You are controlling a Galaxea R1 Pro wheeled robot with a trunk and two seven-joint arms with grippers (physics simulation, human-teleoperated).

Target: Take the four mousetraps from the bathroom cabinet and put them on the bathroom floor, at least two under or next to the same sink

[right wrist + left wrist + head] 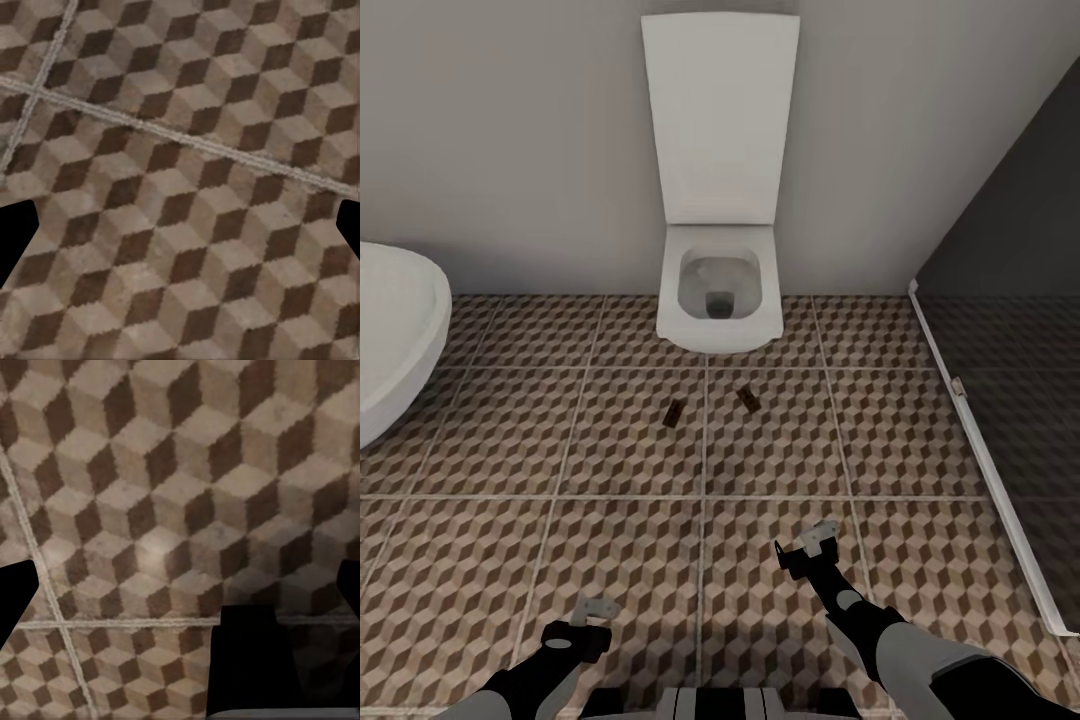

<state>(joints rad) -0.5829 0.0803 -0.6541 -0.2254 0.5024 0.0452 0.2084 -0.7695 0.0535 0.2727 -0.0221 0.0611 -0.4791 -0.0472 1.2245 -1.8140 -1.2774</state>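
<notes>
Two mousetraps lie on the bathroom floor (610, 450) in front of the toilet: one small brown board (674, 412) to the left and another (748, 400) to the right. My left gripper (595, 608) hangs low over the cube-patterned tiles near the bottom of the head view, well short of both traps. My right gripper (815, 540) hovers over the tiles nearer the right trap. Each wrist view shows bare tiles between wide-spread fingers, so the left gripper (180, 592) and the right gripper (180, 232) are open and hold nothing. The cabinet is out of view.
A white toilet (718, 290) with its lid up stands against the far wall. A rounded white sink (390, 340) bulges in at the left. A dark glass partition (1010, 380) with a white floor rail runs along the right.
</notes>
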